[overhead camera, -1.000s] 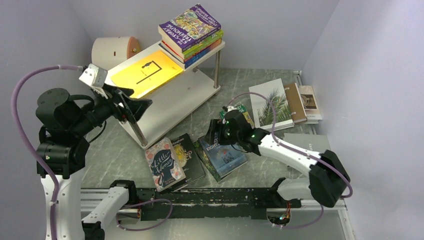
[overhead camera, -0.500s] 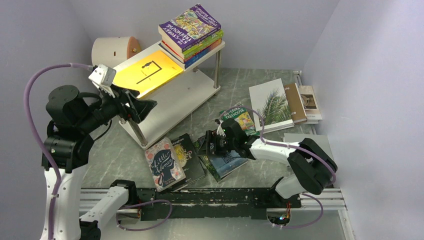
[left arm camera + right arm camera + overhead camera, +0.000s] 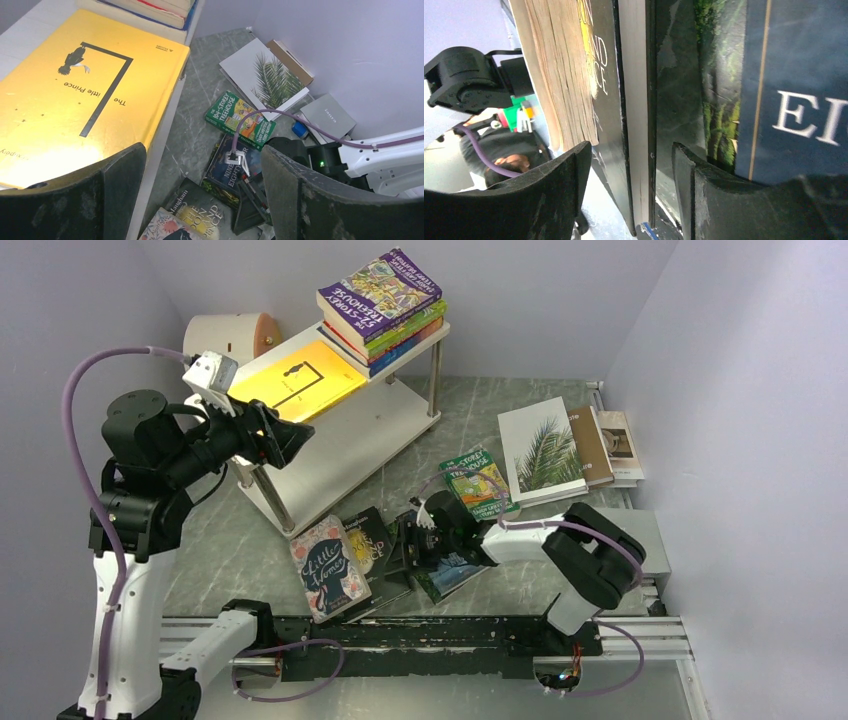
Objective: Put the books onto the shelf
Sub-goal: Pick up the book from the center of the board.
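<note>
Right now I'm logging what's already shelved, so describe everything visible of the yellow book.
The yellow book is large, thin, closed; its glossy cover shows a black line, a small dark figure and the title The Little Prince. It lies flat on the top board of the shelf, beside a stack of paperbacks.

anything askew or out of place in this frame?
No damage or spills. The paperback stack on the white two-tier shelf's top board is fanned, its purple top book twisted against those below. On the grey table, the floral Little Women paperback and black paperback overlap, crooked.
</note>
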`<state>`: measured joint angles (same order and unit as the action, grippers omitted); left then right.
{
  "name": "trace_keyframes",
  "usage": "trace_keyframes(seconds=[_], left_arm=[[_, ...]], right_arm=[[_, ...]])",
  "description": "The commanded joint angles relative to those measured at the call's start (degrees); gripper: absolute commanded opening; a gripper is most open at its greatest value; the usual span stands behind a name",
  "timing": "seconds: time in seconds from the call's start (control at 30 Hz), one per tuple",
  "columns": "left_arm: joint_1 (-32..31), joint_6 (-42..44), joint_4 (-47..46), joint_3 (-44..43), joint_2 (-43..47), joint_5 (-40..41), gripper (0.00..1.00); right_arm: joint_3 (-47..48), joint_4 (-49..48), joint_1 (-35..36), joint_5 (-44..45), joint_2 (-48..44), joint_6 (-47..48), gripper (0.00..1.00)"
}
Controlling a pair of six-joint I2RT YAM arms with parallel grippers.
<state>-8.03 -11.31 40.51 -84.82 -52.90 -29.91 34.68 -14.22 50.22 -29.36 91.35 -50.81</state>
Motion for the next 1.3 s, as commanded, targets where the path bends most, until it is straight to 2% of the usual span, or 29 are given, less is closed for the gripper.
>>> trace_keyframes(seconds=[0.0, 0.13, 0.27, 0.37, 0.63, 0.77, 1.0, 1.1, 1.27], left_arm=[[-0.83, 0.68, -0.61, -2.14, -0.08, 1.17, 0.88], [-1.06, 0.57, -0.74, -2.45, -0.27, 1.35, 0.88], [-1.11, 0.37, -0.88, -2.61, -0.21, 1.41, 0.88], [-1.19, 0.00, -0.85, -2.96, -0.42, 1.00, 0.88], [-1.20, -1.48, -1.90, -4.23, -1.40, -1.97, 0.88], [-1.20, -2.22, -2.07, -4.99, -2.06, -2.19, 0.88], [-1.20, -4.25, -2.94, -5.40, -2.78, -4.10, 0.89], [-1.20, -5.33, -3.07, -6.15, -3.96, -5.10, 0.89], [-1.20, -6.93, -2.68, -7.69, -6.24, -7.07, 0.90]], right_arm=[[-1.21, -8.31, 0.75, -3.39, 3.51, -2.99, 0.61], [-3.22, -14.75, 0.84, -3.97, 3.60, -4.91, 0.47], [-4.26, -16.20, -0.06, -2.54, 1.69, -4.91, 0.17], [-4.36, -13.82, -1.97, -2.08, -1.04, -3.85, 0.00], [-4.04, -2.08, -13.45, -7.64, -14.27, 5.72, 0.00], [-5.49, 2.85, -16.64, -3.73, -23.58, 6.41, 0.00], [-9.10, 0.72, -18.95, 2.37, -38.85, 2.06, 0.00], [-8.23, 0.18, -19.29, 2.84, -43.28, 2.81, 0.00], [-8.32, -6.59, -19.31, 0.69, -50.10, 2.19, 0.00]])
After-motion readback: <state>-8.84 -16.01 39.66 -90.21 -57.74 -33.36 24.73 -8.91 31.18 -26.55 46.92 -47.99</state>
